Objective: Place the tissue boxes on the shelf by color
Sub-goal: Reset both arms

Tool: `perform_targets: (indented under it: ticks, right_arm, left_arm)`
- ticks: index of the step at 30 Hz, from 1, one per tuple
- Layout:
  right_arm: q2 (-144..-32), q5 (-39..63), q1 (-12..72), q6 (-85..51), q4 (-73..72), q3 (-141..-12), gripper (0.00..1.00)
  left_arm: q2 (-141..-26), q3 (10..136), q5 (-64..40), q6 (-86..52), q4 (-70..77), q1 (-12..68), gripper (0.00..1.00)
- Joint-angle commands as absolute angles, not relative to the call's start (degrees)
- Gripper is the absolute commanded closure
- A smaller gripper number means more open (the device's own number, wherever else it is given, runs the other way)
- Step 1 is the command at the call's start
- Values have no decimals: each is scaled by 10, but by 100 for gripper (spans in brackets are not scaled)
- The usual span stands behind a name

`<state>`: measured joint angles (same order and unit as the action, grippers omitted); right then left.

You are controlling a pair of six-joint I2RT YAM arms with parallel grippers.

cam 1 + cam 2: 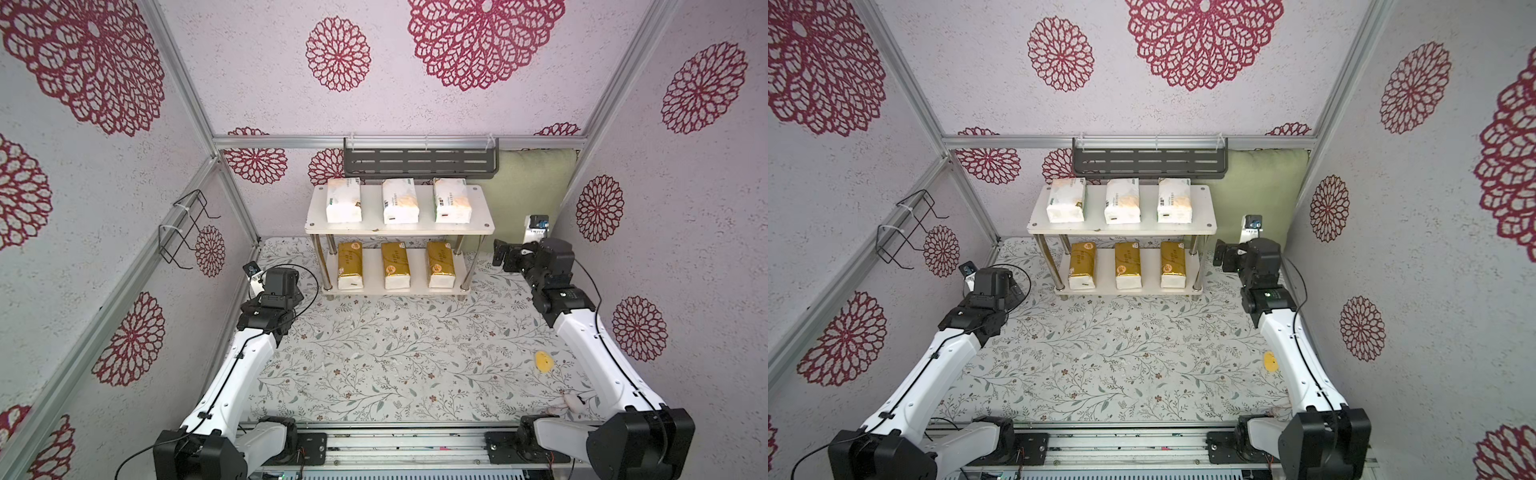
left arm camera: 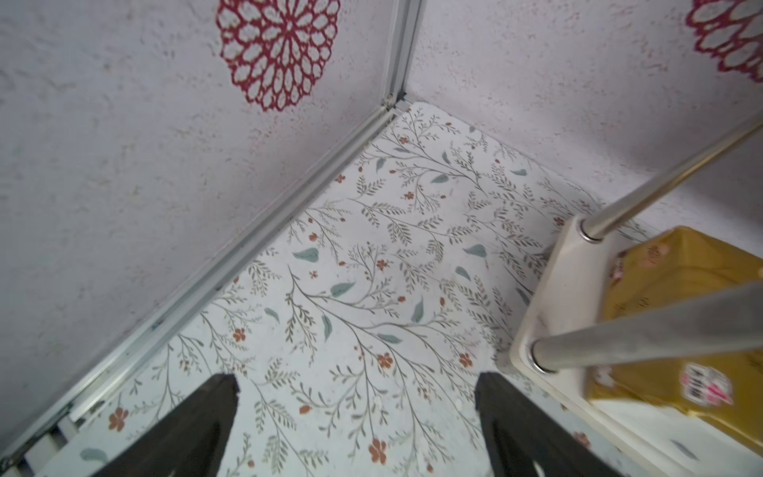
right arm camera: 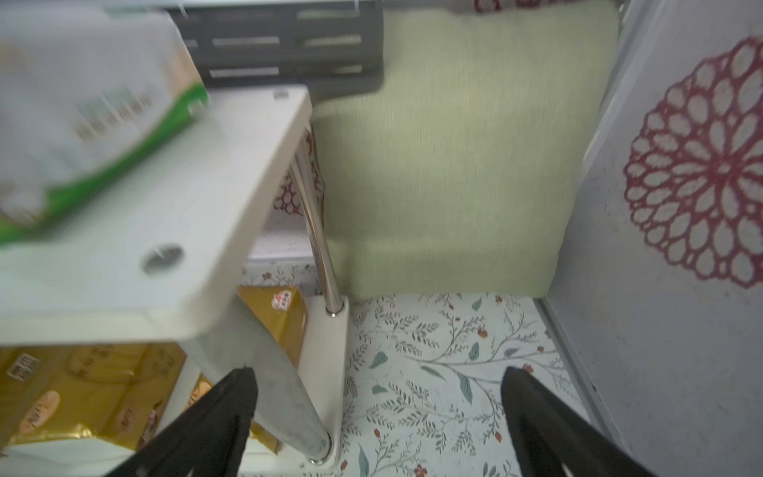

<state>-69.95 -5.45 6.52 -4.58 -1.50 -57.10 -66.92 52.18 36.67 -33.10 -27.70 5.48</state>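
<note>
Tissue boxes [image 1: 400,201] sit sorted by colour on the shelf [image 1: 371,208], both arms off to the sides

In both top views the shelf stands at centre frame, its upper board carrying the three white packs [image 1: 1122,201] in a row and its lower board the three gold packs [image 1: 1128,262], each pack apart from its neighbours. No pack lies on the floral counter [image 1: 395,353] below. The left claw [image 2: 357,382], left of centre near the lower board's end, is spread wide over bare counter and pinches nothing; the right claw [image 3: 377,371], right of centre beside the shelf's legs, is likewise spread and empty. Judged from this layout the sorting looks finished, with nothing left but perhaps to bring the arms home
</note>
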Motion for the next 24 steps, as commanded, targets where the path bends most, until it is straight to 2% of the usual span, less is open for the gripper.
perform_targets:
  ticks: [1, 5, 12, 15, 24]
  right_arm:
    - [-686, -96, 64, -55, -163, -483, 1]
    - [-690, -119, 62, -41, -280, -374, 1]
    - [-723, -153, 54, -27, -410, -254, 1]
    - [-747, -156, 52, -26, -508, -200, 1]
    - [-838, -156, 49, -12, -688, -149, 1]
  left_arm:
    - [-690, 473, 444, -245, -127, 37, 3]
    - [-720, 449, 437, -244, -76, -5, 3]
    - [-716, 384, 416, -216, 41, -31, 3]
    - [-706, 353, 383, -199, 96, -36, 3]
    - [-766, 303, 283, -141, 261, -39, 3]
